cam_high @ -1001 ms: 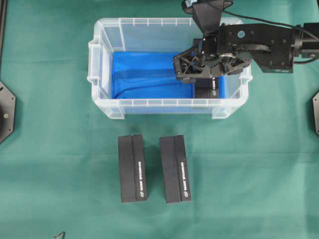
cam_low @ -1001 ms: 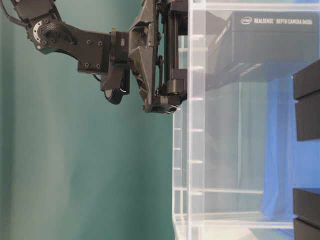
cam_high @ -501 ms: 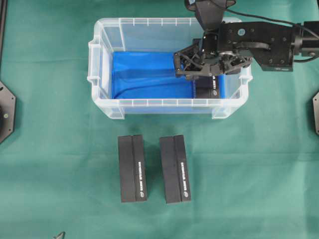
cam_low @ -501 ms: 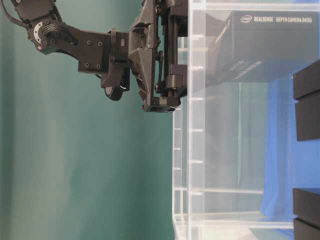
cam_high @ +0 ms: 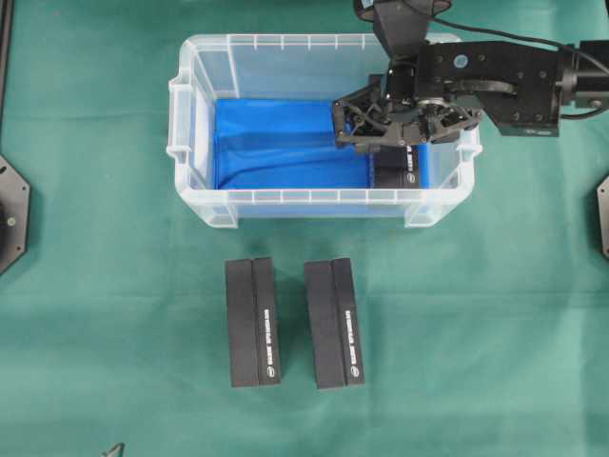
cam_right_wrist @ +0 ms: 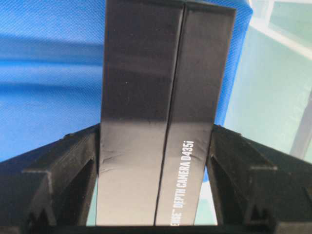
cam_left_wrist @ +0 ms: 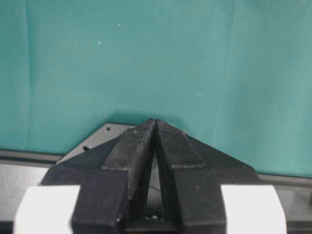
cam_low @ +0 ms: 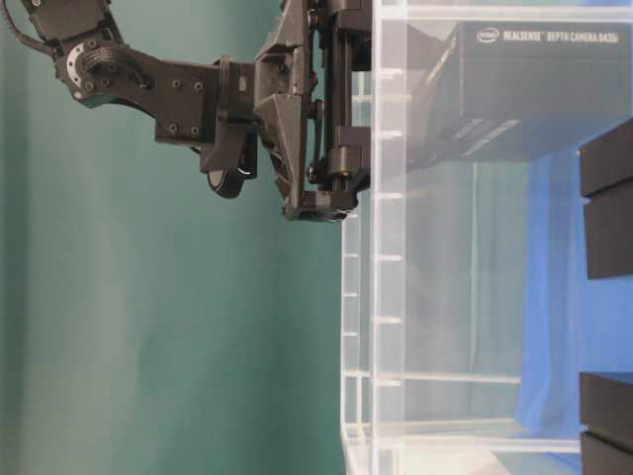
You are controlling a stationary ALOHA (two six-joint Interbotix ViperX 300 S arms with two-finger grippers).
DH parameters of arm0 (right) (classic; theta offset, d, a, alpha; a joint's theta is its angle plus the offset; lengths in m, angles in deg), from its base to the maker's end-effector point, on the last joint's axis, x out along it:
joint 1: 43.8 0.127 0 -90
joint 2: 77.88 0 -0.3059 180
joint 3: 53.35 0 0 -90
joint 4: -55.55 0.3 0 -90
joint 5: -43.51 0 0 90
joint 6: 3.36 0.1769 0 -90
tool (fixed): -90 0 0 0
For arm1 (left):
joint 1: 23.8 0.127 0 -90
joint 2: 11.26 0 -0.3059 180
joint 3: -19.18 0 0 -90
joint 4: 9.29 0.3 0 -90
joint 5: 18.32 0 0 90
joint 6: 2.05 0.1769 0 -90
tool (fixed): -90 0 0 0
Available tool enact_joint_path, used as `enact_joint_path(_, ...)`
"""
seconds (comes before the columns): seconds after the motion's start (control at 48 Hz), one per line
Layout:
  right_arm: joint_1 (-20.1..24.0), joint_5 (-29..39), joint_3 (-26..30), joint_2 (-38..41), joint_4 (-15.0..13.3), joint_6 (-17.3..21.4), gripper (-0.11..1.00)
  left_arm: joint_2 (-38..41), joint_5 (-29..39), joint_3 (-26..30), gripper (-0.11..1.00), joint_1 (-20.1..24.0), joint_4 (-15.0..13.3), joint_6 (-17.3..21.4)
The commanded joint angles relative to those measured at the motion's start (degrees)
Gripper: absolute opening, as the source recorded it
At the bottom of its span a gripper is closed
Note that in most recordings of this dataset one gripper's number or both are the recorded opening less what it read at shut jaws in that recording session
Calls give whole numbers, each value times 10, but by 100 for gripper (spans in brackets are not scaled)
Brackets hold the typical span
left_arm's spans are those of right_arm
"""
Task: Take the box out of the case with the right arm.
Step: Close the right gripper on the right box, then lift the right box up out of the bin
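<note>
The case [cam_high: 314, 197] is a clear bin with a blue bottom, standing at the back of the green cloth. Inside its right end lies a black box [cam_high: 400, 172] printed "DEPTH CAMERA D435i". My right gripper [cam_high: 394, 134] reaches down into the case over that box. The right wrist view shows the box [cam_right_wrist: 156, 83] running lengthwise between the two fingers [cam_right_wrist: 80, 161], which press on both long sides: my right gripper [cam_right_wrist: 156, 130] is shut on it. Seen from table level, the box [cam_low: 524, 89] shows through the case wall [cam_low: 386, 297]. My left gripper [cam_left_wrist: 155, 123] is shut on nothing, above bare cloth.
Two more black boxes [cam_high: 252, 322] [cam_high: 333, 322] lie side by side on the cloth in front of the case. Dark base plates [cam_high: 11, 214] sit at the left and right table edges. The right arm's cable runs above the case's back right corner.
The right gripper's fingers have closed in onto the sides of the box in the case. The box and the case stay where they were. The left arm is still.
</note>
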Motion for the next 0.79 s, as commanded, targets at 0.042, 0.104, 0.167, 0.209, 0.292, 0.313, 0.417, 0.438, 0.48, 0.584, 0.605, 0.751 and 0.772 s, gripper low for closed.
enact_joint_path(0.042, 4, 11, 18, -5, 1, -2, 65, 4, -3, 4, 2, 2, 2, 1)
enact_joint_path(0.104, 4, 23, 27, -7, 1, -2, 65, 4, -3, 5, 2, 3, 2, 1)
enact_joint_path(0.167, 4, 37, 40, -10, 0, -3, 65, 4, -3, 5, 2, 2, 2, 1)
enact_joint_path(0.209, 4, 46, 48, -12, -2, -3, 65, 4, -3, 5, 2, 2, 2, 1)
enact_joint_path(0.292, 5, 62, 67, -19, -8, -3, 65, 4, -3, 5, 2, 2, 2, 1)
enact_joint_path(0.313, 5, 68, 72, -22, -9, -3, 65, 4, -3, 5, 2, 2, 2, 1)
enact_joint_path(0.417, 5, 96, 101, -33, -15, -3, 65, 4, -3, 5, 2, 2, 2, 1)
enact_joint_path(0.438, 6, 103, 107, -35, -16, -3, 65, 4, -3, 5, 2, 2, 2, 1)
enact_joint_path(0.48, 6, 119, 118, -39, -18, -3, 65, 4, -2, 5, 2, 2, 2, 1)
enact_joint_path(0.584, 9, 163, 153, -46, -24, -3, 65, 4, -3, 5, 2, 2, 3, 1)
enact_joint_path(0.605, 10, 171, 159, -46, -25, -3, 65, 4, -3, 5, 2, 2, 2, 1)
enact_joint_path(0.751, 15, 221, 205, -47, -28, -4, 65, 4, -3, 5, 2, 2, 2, 1)
enact_joint_path(0.772, 16, 231, 214, -47, -28, -3, 65, 3, -3, 5, 2, 2, 2, 1)
